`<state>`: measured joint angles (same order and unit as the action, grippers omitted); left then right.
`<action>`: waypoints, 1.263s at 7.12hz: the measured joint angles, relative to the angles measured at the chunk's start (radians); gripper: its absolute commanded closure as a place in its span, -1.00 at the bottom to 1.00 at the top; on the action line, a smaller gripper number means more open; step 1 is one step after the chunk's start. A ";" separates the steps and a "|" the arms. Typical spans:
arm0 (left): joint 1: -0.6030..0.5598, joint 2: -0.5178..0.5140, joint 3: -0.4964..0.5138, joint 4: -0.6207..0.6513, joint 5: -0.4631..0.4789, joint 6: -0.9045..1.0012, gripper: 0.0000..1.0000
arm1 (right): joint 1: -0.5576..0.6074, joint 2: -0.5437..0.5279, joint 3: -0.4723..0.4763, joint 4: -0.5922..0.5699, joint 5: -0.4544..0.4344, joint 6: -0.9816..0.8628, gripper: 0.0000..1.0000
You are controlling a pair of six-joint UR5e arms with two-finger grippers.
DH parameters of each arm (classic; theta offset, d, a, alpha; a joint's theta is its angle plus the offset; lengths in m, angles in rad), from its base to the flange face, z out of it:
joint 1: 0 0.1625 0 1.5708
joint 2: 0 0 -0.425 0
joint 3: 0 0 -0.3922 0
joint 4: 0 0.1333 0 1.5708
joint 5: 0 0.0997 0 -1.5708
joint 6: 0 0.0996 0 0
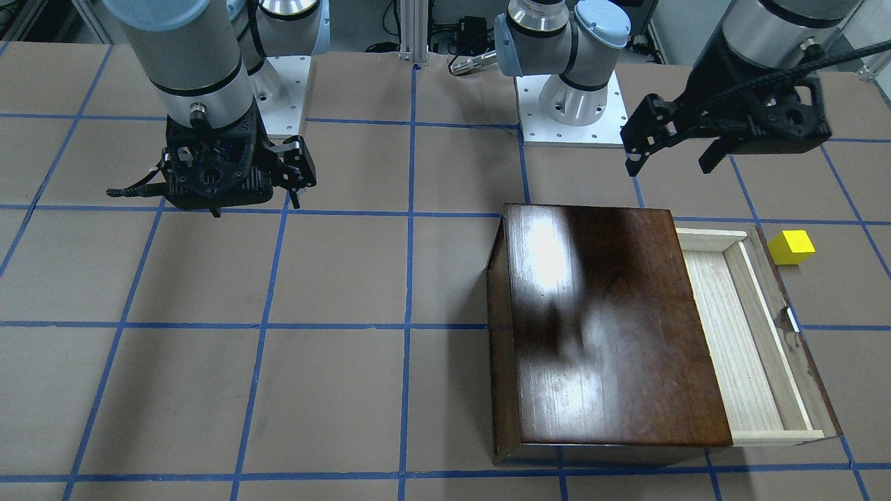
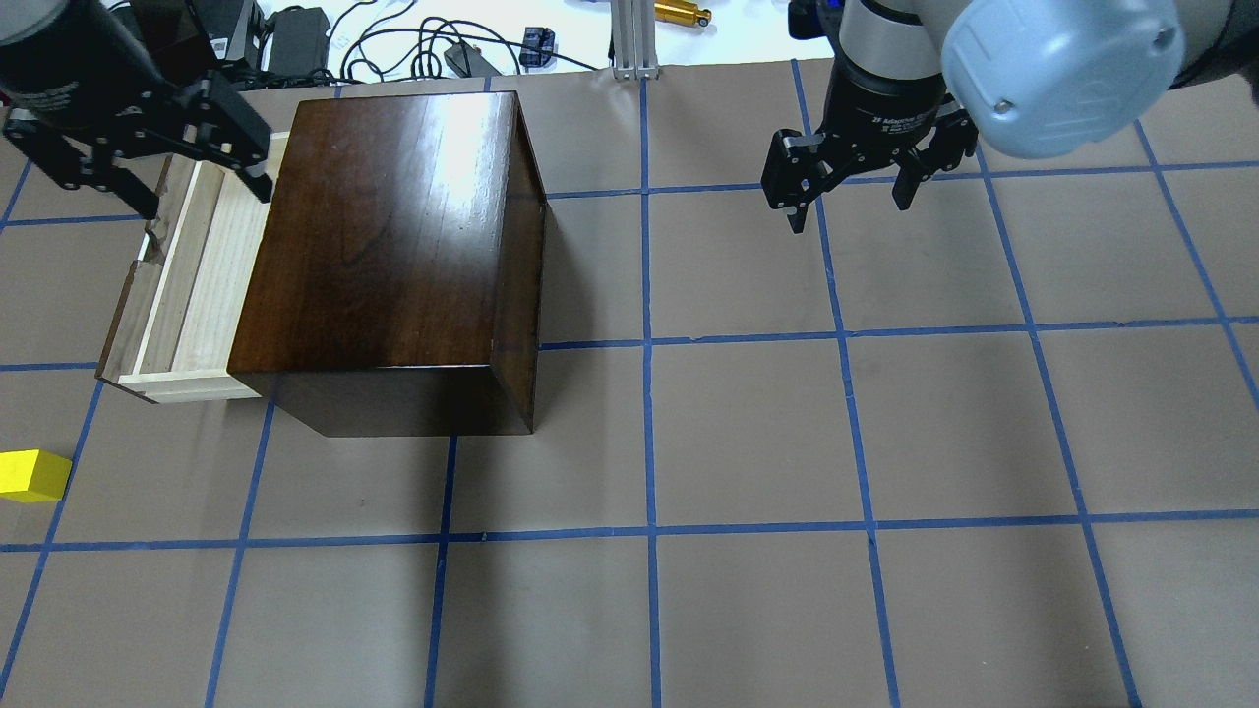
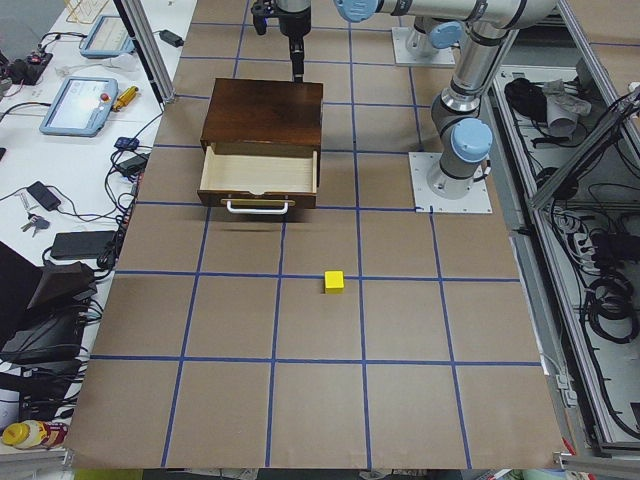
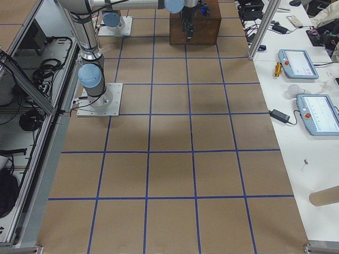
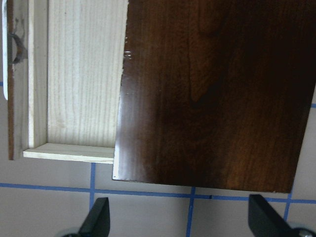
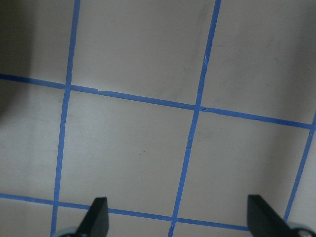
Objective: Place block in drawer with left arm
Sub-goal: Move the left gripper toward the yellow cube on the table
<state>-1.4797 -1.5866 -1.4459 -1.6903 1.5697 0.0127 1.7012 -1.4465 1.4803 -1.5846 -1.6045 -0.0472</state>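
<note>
Jaws on the left gripper are spread wide and hold nothing. It hangs in the air above the robot's end of the cabinet, touching neither the drawer nor the cabinet. From its wrist camera, the two fingertips frame the cabinet's near edge and a strip of brown table.

One block, bright yellow, sits on the table outside the drawer, apart from the dark front panel and nearer the robot's side; neither gripper touches it.

The drawer stands open on the cabinet's left, its pale-wood floor showing from wall to wall, with a light handle on the front panel. There is one cabinet, and it has one drawer.

Further right, well apart from the cabinet, the right gripper hovers over the blue-taped grid with its jaws also released wide and nothing between them. Its wrist camera shows only table and tape lines. Two grippers in all.
</note>
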 measured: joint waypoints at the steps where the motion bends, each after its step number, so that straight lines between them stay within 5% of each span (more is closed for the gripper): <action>1: -0.038 0.003 -0.036 0.055 0.021 -0.022 -1.00 | 0.000 0.000 0.000 0.000 0.000 0.000 -1.00; 3: -0.064 0.014 -0.086 0.144 0.034 -0.031 -1.00 | 0.000 0.000 0.000 0.000 0.001 0.000 -1.00; 9: -0.061 0.028 -0.088 0.156 0.035 -0.012 -1.00 | 0.000 0.000 0.000 0.000 0.000 0.001 -1.00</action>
<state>-1.5407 -1.5584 -1.5341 -1.5342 1.6052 0.0002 1.7012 -1.4466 1.4803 -1.5846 -1.6042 -0.0462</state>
